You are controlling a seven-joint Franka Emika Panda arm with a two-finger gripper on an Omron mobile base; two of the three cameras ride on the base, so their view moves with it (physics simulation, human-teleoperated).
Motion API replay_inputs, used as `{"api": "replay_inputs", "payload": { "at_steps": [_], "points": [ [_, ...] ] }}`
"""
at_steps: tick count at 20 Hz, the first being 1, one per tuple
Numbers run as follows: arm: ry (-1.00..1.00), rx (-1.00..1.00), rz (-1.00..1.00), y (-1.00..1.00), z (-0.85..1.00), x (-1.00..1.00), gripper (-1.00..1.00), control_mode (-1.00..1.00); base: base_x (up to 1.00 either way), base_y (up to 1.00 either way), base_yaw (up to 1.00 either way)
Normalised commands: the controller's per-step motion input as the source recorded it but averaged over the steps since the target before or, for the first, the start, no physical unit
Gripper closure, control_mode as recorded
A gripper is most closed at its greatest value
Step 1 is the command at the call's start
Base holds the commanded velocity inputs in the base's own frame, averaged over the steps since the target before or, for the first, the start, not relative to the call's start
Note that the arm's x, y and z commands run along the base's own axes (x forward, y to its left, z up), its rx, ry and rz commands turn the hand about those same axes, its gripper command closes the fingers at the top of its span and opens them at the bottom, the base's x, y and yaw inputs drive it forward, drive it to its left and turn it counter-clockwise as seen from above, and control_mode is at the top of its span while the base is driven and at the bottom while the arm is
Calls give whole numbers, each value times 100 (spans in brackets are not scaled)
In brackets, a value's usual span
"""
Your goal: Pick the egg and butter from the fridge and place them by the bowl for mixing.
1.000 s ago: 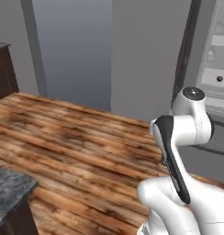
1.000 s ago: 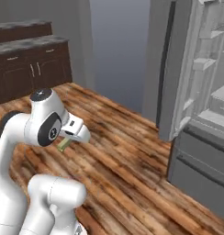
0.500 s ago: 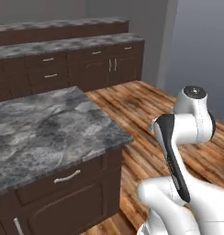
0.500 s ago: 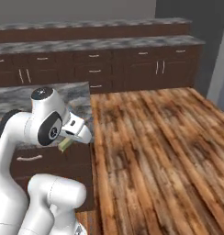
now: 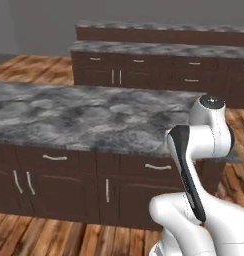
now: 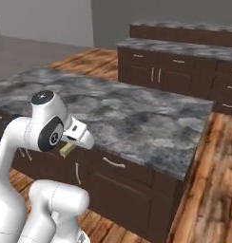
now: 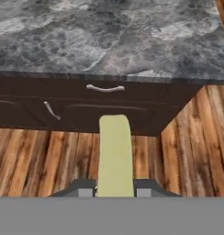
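Butter (image 7: 114, 153), a pale yellow-green stick, is pinched between the fingers of the end effector (image 7: 114, 193) and juts out lengthwise from it. It hangs over the wooden floor (image 7: 36, 160), near a corner of the grey marbled surface (image 7: 109, 36) with dark drawers (image 7: 104, 103) beneath.

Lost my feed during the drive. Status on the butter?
Gripper shut on butter. Stick pokes out ahead, over wood floor. Island counter ahead, its drawers facing. Bowl not sighted.
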Motion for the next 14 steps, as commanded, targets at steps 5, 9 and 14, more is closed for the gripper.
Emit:
{"api": "replay_inputs", "payload": {
  "at_steps": [5, 9, 14],
  "points": [
    [0, 0, 0, 0, 0, 0, 100, 100, -2, 16, 100],
    [0, 0, 0, 0, 0, 0, 100, 100, 1, 2, 98],
    [0, 0, 0, 0, 0, 0, 100, 100, 14, 0, 97]
  ]
}}
